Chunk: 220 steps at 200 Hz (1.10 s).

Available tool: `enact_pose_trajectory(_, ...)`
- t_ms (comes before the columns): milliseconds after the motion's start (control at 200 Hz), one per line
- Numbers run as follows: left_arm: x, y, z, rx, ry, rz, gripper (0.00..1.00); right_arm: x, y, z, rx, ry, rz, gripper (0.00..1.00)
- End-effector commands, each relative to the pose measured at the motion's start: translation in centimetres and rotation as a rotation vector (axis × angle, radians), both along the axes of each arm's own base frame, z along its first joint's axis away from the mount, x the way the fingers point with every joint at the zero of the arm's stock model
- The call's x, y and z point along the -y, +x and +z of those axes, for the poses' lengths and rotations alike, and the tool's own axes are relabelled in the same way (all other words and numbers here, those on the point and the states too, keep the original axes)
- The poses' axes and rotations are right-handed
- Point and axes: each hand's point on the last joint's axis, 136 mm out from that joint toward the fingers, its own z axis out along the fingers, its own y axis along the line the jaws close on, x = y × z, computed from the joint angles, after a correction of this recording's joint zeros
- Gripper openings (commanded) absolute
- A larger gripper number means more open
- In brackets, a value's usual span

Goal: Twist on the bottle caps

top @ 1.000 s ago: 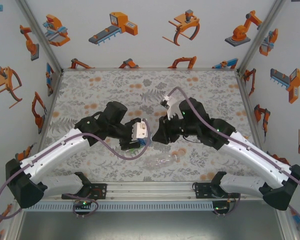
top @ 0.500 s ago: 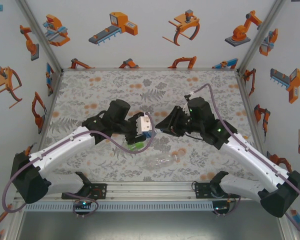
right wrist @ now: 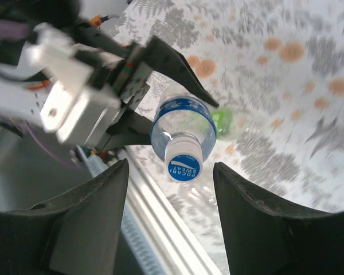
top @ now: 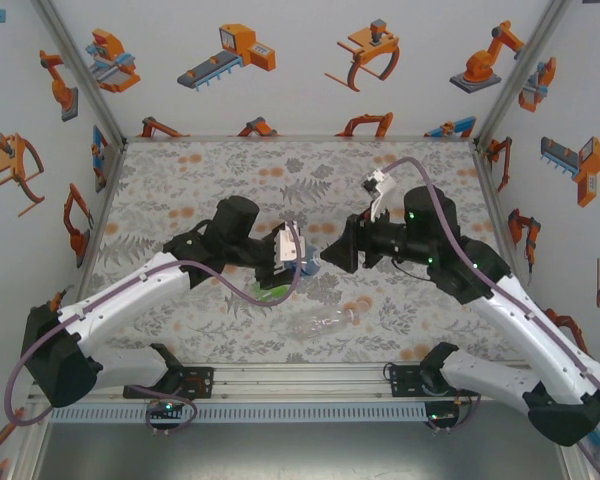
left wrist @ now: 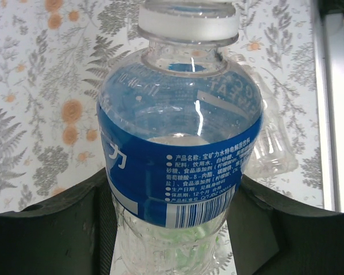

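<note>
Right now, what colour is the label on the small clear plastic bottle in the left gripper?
The label is blue, white print; left wrist view.

A floral mat (top: 230,170) covers the whole tabletop, pale grey with darker fern and leaf sprigs and small orange blossoms scattered over it. The left wrist view shows the same print up close (left wrist: 40,114), with an aluminium rail (left wrist: 332,114) running along its right edge; from the right wrist the pattern (right wrist: 309,86) is somewhat blurred. White walls close in three sides. The back wall (top: 300,100) carries cartoon drawings, among them an orange claw (top: 365,55) and an orange industrial arm (top: 485,55), and the side walls (top: 30,200) bear more of the kind. Slanted aluminium posts (top: 80,70) mark the back corners. Along the near edge lies a metal rail (top: 300,378), and just below it a slotted grey duct (top: 300,410).
</note>
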Motion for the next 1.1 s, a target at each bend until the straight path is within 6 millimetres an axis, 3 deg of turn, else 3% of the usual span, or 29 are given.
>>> enact_pose_trajectory(0,-0.2,-2.0,1.3,-0.062,-0.021,-0.078,0.0,-0.8,-3.2,1.9,0.367,-0.051,0.282,0.57)
enact_pose_trajectory(130,-0.4,-2.9,1.5,-0.101,-0.012,-0.117,0.0,-1.2,-6.5,0.6,0.572,-0.103,0.55,0.55)
enact_pose_trajectory(290,-0.6,-3.8,1.6,-0.132,0.001,-0.149,0.0,-1.2,-7.9,-0.1,0.727,-0.132,0.683,0.55)
enact_pose_trajectory(956,-0.4,-4.1,1.6,-0.166,0.0,-0.163,0.0,-3.0,-7.4,-2.4,0.705,-0.103,0.745,0.39)
enact_pose_trajectory(1031,-0.3,-4.1,1.6,-0.167,0.001,-0.164,0.0,-3.1,-7.5,-2.5,0.7,-0.102,0.751,0.36)
enact_pose_trajectory(1096,-0.3,-4.1,1.5,-0.169,0.004,-0.164,0.0,-3.1,-7.6,-2.6,0.691,-0.106,0.754,0.28)
